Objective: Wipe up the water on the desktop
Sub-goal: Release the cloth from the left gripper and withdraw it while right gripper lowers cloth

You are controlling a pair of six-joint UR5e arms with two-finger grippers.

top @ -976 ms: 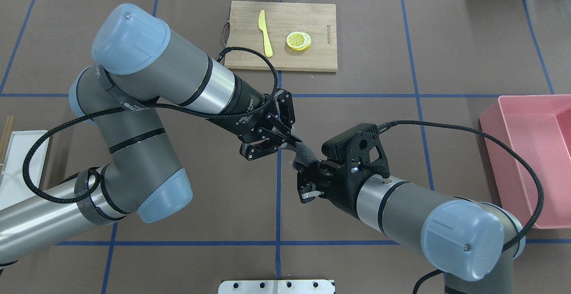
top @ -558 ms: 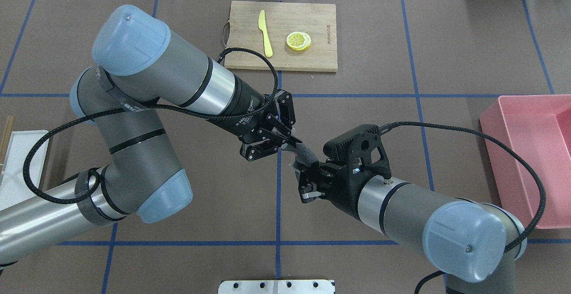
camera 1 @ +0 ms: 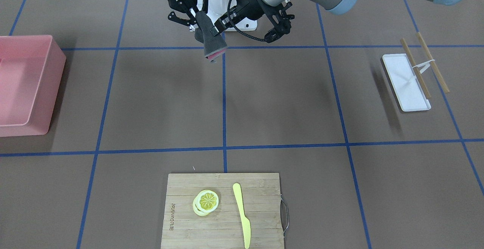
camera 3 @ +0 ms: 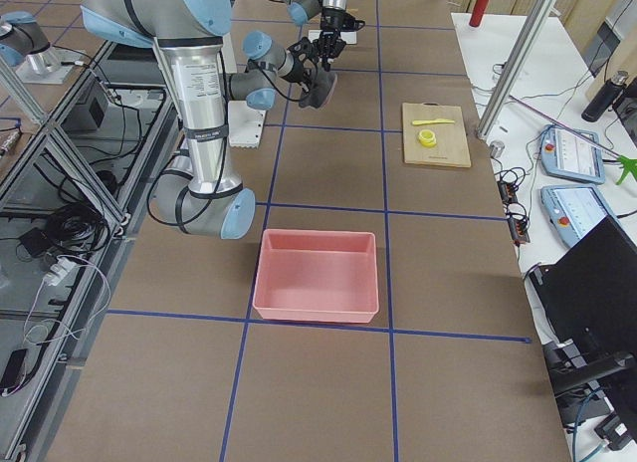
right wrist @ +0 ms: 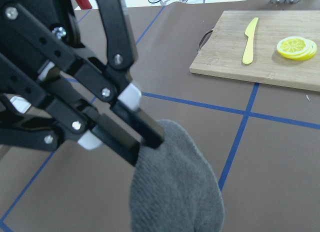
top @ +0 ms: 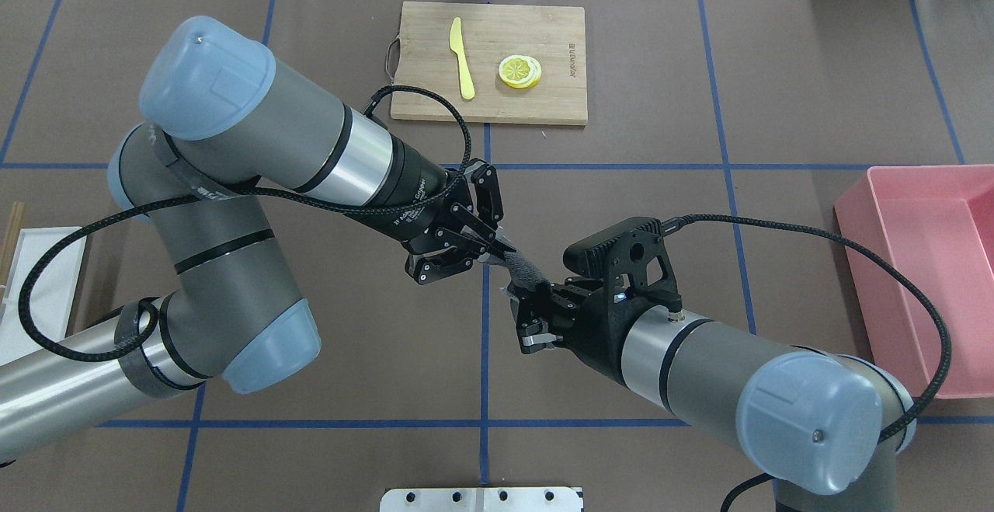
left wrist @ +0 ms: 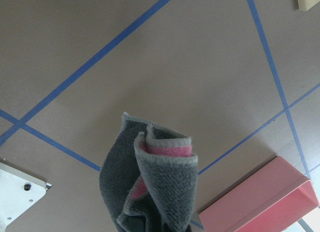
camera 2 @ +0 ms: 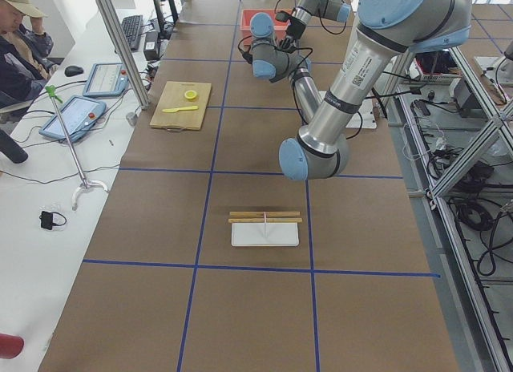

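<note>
A grey cloth with a pink inner face (top: 524,269) hangs in the air between my two grippers, above the brown desktop (top: 699,108) with its blue tape grid. My left gripper (top: 495,250) is starting to open at one end; its fingertips are still at the cloth in the right wrist view (right wrist: 150,142). My right gripper (top: 526,306) is shut on the other end. In the front view the cloth (camera 1: 211,43) droops below both grippers, clear of the surface. The left wrist view shows its folded end (left wrist: 160,177). I see no wet patch on the desktop.
A bamboo cutting board (top: 543,30) with a yellow knife (top: 463,57) and lemon slices (top: 520,71) lies at the far middle. A pink bin (top: 924,263) stands at the right edge. A white tray (camera 1: 406,82) with chopsticks lies on the robot's left side.
My left arm has shifted slightly left and toward the robot, and the cloth is drawn out a little between the grippers. The right arm has barely moved.
</note>
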